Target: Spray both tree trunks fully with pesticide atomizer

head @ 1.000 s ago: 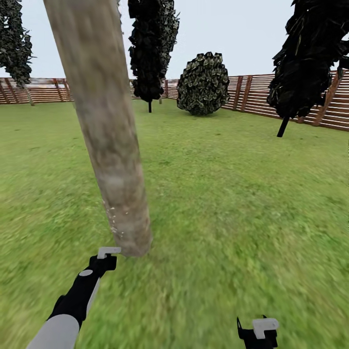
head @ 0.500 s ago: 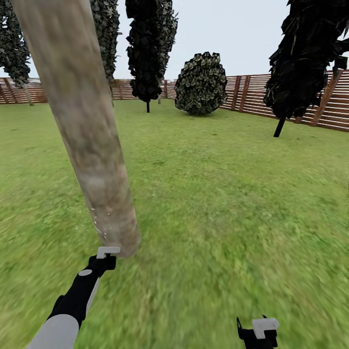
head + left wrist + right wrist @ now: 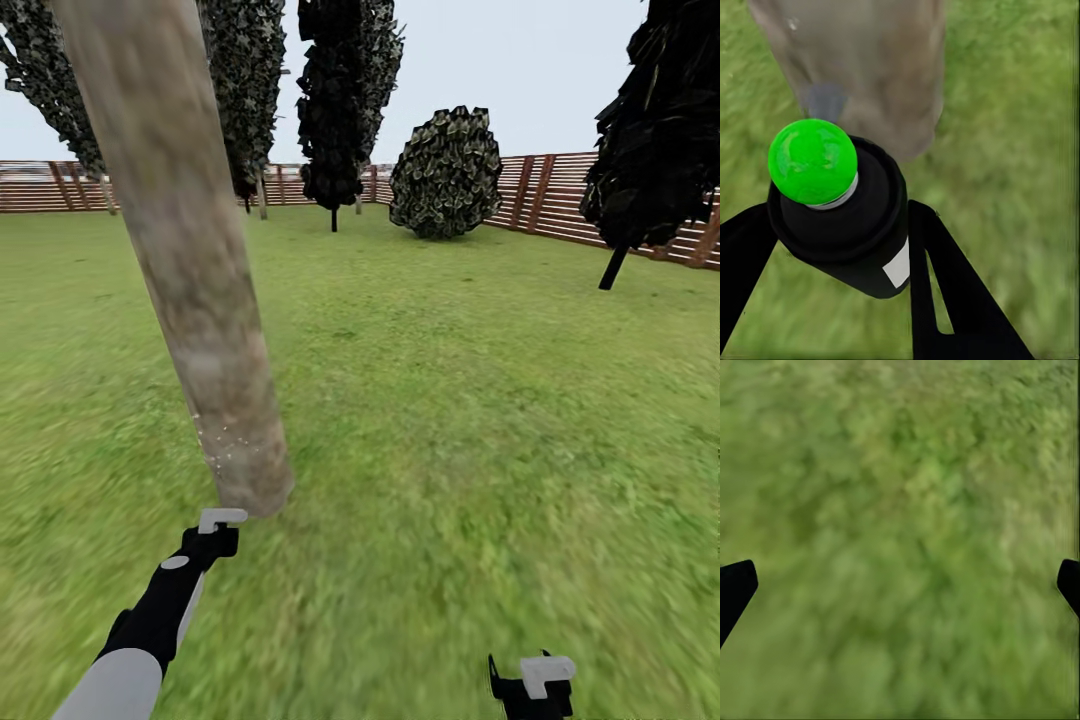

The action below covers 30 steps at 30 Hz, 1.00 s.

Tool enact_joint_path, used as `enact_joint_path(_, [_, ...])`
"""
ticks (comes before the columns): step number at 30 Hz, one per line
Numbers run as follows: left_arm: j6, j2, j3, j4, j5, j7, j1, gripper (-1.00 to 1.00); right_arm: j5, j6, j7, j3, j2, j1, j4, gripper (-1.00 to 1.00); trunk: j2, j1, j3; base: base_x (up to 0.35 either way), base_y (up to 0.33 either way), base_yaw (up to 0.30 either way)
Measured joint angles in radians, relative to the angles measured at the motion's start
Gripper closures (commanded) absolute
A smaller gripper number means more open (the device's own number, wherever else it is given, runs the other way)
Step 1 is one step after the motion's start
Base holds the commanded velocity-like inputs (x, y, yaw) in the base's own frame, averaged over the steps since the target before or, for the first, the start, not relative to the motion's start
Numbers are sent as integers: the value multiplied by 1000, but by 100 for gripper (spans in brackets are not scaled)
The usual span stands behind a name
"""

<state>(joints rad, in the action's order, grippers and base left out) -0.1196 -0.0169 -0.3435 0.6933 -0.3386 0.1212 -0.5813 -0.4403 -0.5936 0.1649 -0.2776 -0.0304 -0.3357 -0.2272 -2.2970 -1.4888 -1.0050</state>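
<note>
Spray bottle held at the foot of the near tree trunk.

On the left, the left gripper point(image 3: 222, 520) is clamped on the spray bottle point(image 3: 844, 217), a black can with a green round top, its fingers point(image 3: 945, 292) tight against both sides. It sits just in front of the base of the thick mottled tree trunk point(image 3: 185, 250), where fine white specks point(image 3: 215, 445) dot the bark low down. Grass point(image 3: 450, 420) spreads rightward to the wooden fence point(image 3: 545, 195) and a round bush point(image 3: 447, 172). At lower right, the right gripper point(image 3: 535, 680) hangs over grass with its fingers point(image 3: 735, 589) spread wide apart, holding nothing.
</note>
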Motion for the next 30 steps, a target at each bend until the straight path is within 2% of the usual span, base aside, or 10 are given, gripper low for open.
enact_joint_path(4, [0, 0, 0, 0, 0, -5, 0, 100, 0, 0, 1, 0, -1, 0, 0, -100, 0, 0, 0, -135, -257, 1])
enact_joint_path(10, [-11, 0, 12, 25, 1, -52, -5, 100, 1, 0, 1, 0, -2, 0, -1, -100, 0, 0, 0, -57, -39, 0])
enact_joint_path(13, [-140, -13, 16, 79, 2, -48, -29, 100, 1, 0, -1, 0, -1, 0, 0, -100, 0, 0, 0, -2, -1, 22])
enact_joint_path(15, [-185, -21, 19, 118, 3, -43, -51, 100, 2, 0, -1, 0, -1, 0, 0, -100, 0, 0, 0, 0, 0, 153])
enact_joint_path(19, [-208, -34, 88, 145, 4, -41, -77, 100, 1, 0, -1, 0, -1, 1, 0, -100, 0, 0, -2, 0, 0, 125])
enact_joint_path(21, [-210, -12, 97, 147, 0, -42, -81, 100, 1, 0, -1, 0, -1, 0, 0, -100, 0, 0, -2, 0, 0, 16])
enact_joint_path(23, [-211, 38, 96, 146, 1, -41, -83, 100, 0, 0, -1, 0, -1, 0, 0, -100, 0, 0, -2, 0, 0, 4])
enact_joint_path(25, [-219, 73, 97, 146, 36, -17, -84, 100, 0, 0, -1, 0, -1, 0, 0, -100, 0, 0, -2, 0, 0, 1])
enact_joint_path(27, [-255, 73, 107, 148, 61, 81, -93, 100, 0, 0, -1, 0, -1, 0, 0, -100, 0, 0, -2, 0, 0, 0])
enact_joint_path(30, [-297, 61, 110, 153, 62, 134, -133, 100, 0, 0, -1, 0, -2, 0, 0, -100, 0, 0, -2, 0, 0, 0])
